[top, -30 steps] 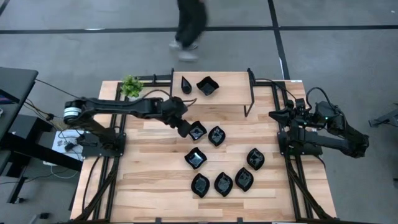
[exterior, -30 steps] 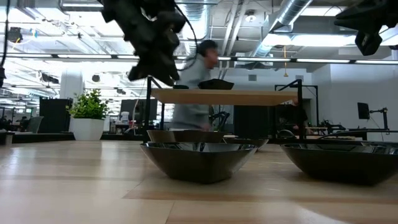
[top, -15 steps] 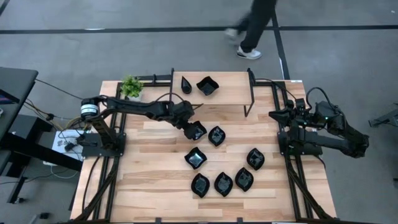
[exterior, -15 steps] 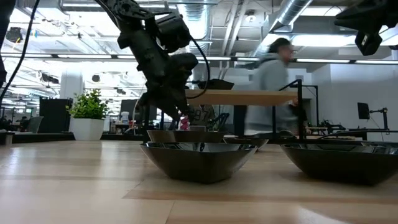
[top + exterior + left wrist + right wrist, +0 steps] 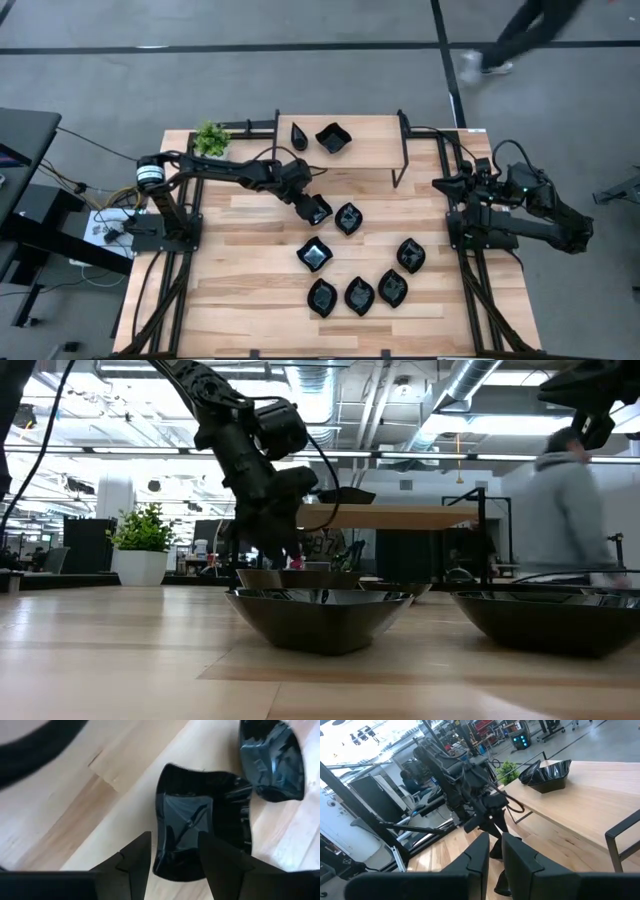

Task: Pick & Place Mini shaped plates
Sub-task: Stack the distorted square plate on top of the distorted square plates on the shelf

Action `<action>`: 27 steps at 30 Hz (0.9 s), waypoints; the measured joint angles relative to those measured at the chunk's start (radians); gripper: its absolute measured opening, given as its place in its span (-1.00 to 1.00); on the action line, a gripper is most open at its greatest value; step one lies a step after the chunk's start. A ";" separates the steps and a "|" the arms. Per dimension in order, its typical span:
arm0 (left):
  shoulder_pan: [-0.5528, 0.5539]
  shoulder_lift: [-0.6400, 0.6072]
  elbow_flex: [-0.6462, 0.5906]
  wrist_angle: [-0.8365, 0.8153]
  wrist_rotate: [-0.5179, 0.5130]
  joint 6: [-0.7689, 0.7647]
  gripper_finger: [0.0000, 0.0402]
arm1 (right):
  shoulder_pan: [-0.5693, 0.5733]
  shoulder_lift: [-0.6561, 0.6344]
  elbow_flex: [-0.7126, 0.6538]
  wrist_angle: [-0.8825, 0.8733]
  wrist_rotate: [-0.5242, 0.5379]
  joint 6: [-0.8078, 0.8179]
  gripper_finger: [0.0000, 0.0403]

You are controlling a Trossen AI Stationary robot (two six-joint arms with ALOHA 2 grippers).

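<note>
The left gripper (image 5: 172, 857) is seen low over the table with its fingers spread to either side of the near rim of a wavy-edged square plate (image 5: 202, 827), which is not yet pinched and rests on the wood. A leaf-like plate (image 5: 272, 760) is set just beside it. Five more plates are scattered across the table (image 5: 240, 300) nearer the front, seven in all on the lower surface. On the raised shelf (image 5: 370, 140), a teardrop plate (image 5: 299, 134) and a square plate (image 5: 333, 137) are already placed, so the job appears barely begun. The right gripper (image 5: 492, 852) is parked at the table's right edge, fingers drawn nearly together, seemingly on nothing.
</note>
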 joint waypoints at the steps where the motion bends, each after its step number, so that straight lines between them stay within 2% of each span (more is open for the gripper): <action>1: 0.000 0.003 0.000 -0.001 -0.006 0.000 -0.19 | 0.000 0.000 0.000 0.000 0.000 0.000 -0.76; 27: -0.013 0.031 0.000 -0.002 -0.031 -0.012 -0.19 | 0.000 0.000 0.000 0.000 0.000 0.001 -0.76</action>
